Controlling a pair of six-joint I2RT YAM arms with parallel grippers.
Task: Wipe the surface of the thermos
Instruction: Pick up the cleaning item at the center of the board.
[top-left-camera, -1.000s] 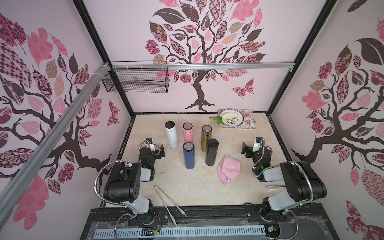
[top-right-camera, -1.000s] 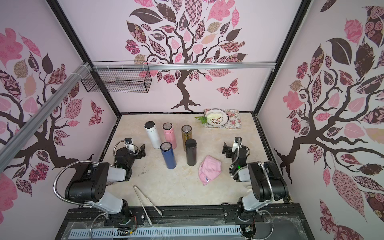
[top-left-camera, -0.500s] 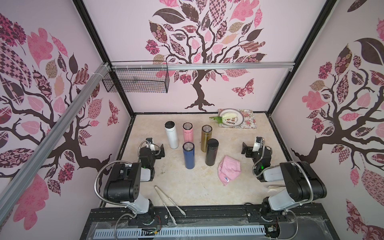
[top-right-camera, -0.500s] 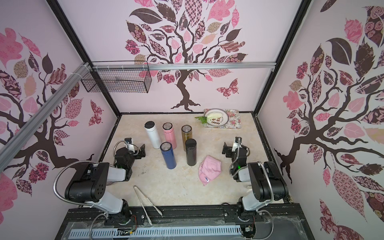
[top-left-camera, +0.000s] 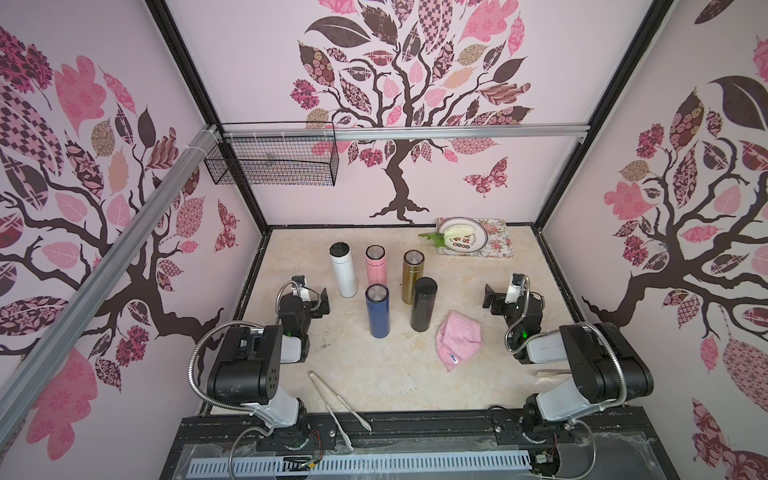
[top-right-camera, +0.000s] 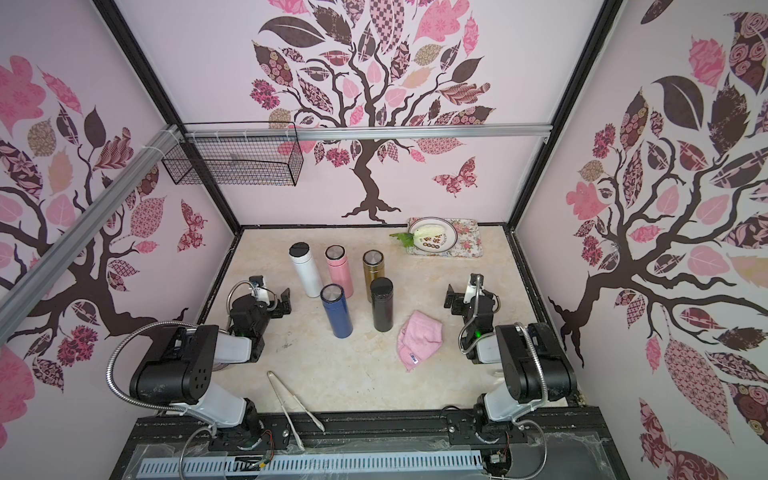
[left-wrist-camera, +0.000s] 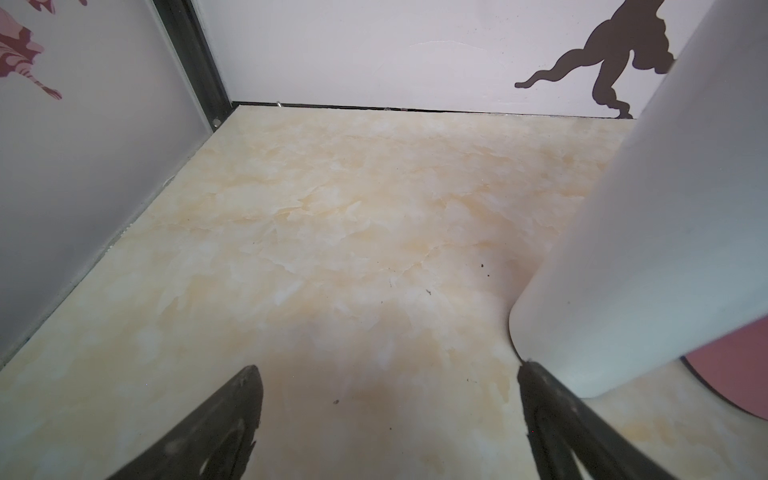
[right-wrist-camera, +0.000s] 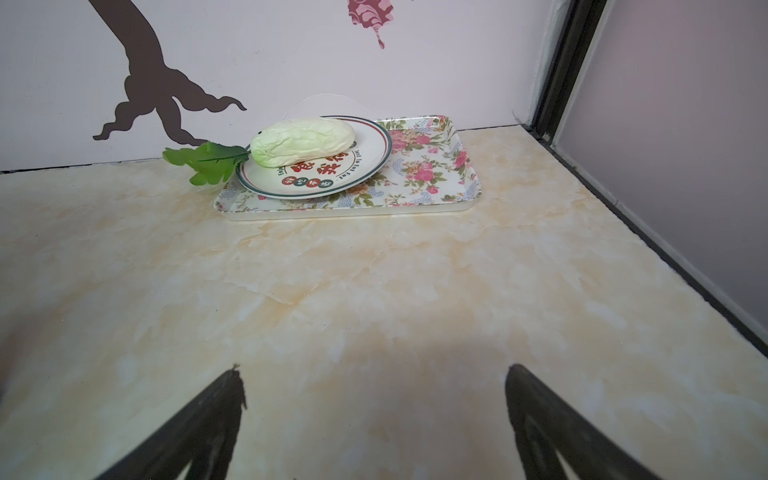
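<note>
Marble-patterned tabletop (top-left-camera: 374, 365): we log five thermoses upright, clustered mid-table. At the back stand the white thermos (top-left-camera: 343, 270), pink thermos (top-left-camera: 376, 266) and gold thermos (top-left-camera: 412, 276); in front, the blue thermos (top-left-camera: 377, 309) and black thermos (top-left-camera: 423, 303). We note the pink towel (top-left-camera: 459, 338) crumpled just beside the black one, on the right arm's side. We find the left gripper (top-left-camera: 319, 298) low, just beside the white thermos, jaws spread, empty. We find the right gripper (top-left-camera: 493, 297) likewise spread and empty, facing the floral tray (right-wrist-camera: 457, 183) with plate (right-wrist-camera: 374, 153) and cabbage (right-wrist-camera: 303, 139). We see metal tongs (top-left-camera: 338, 399) at the front edge.
</note>
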